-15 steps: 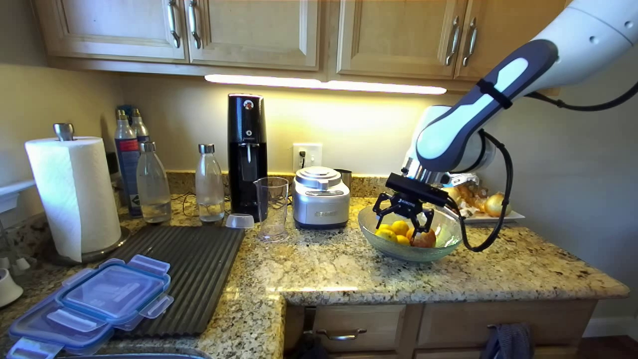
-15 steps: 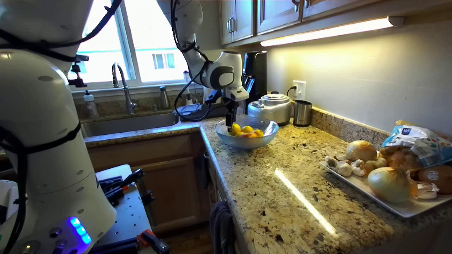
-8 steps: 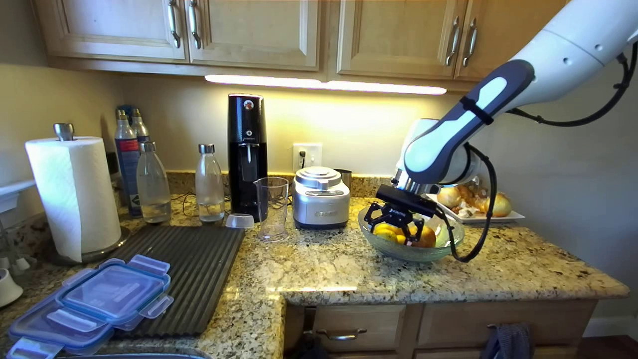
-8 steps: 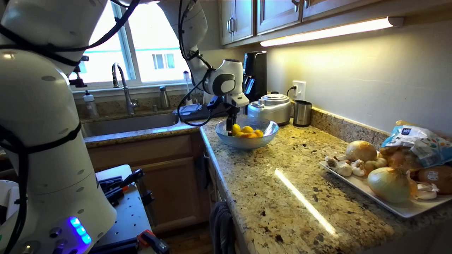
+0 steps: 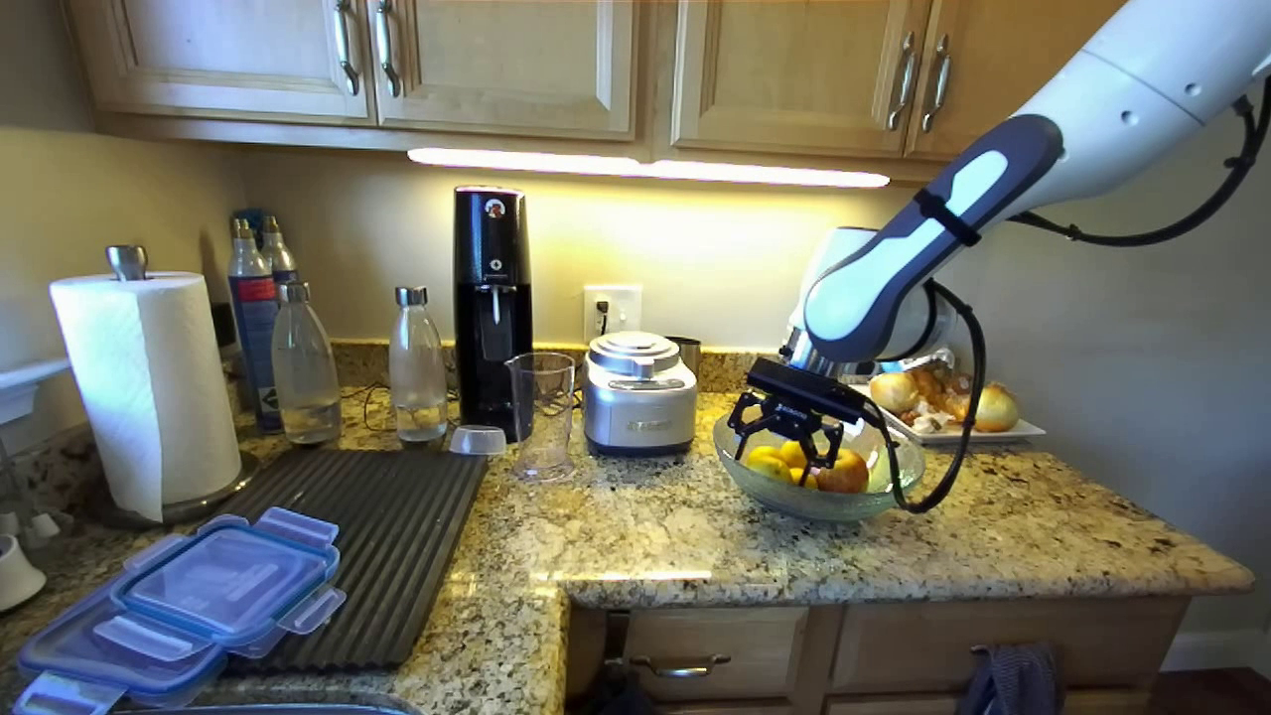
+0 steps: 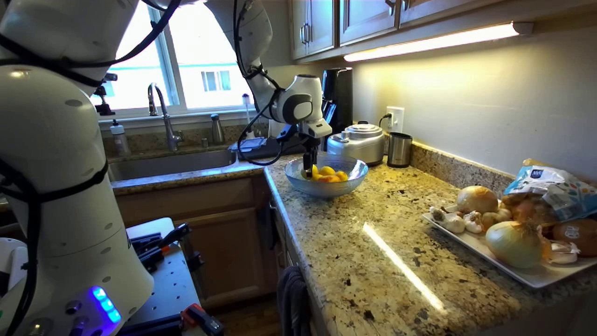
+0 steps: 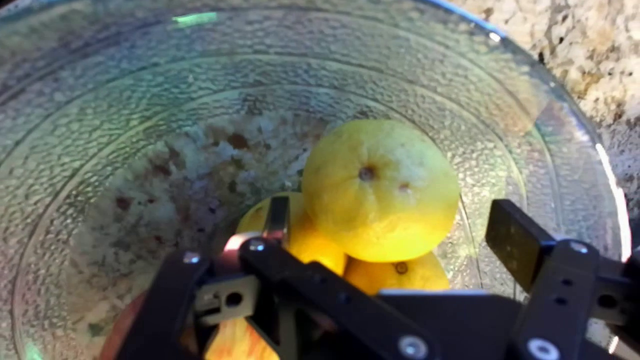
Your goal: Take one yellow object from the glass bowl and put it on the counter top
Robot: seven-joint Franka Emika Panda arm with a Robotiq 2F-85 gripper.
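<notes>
Greenish-yellow fruit (image 7: pixel 380 190), faintly green glass bowl (image 5: pixel 824 504), speckled tan, brown and black counter top (image 5: pixel 655 531).

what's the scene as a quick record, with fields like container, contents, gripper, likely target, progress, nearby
container: glass bowl, standing on the speckled counter top
contents: several yellow fruits and a reddish fruit
gripper: open, reaching into the bowl
likely target: perhaps the greenish-yellow fruit, which shows between the open jaws in the wrist view, not clamped
progress: all yellow fruits seen are in the bowl
nearby: silver appliance; white plate with onions and garlic
</notes>
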